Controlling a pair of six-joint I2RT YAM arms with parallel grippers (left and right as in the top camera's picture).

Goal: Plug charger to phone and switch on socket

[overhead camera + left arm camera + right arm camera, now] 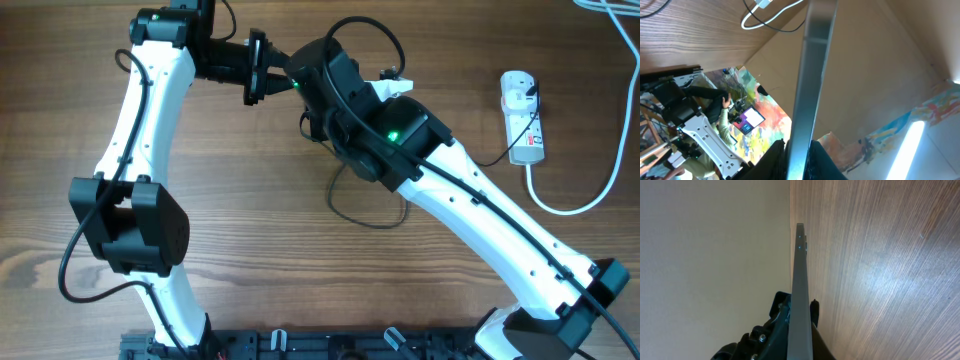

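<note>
Phone (800,270) edge-on in right end effector (799,309), left end effector (799,151) apparently gripping

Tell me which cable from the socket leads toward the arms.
The thin black charger cable: it leaves the socket and passes under the nearer arm. The thick white cord curves away toward the table's edge instead.

The left arm (140,110) and right arm (500,225) meet wrist to wrist (both jaws clamped).
</note>
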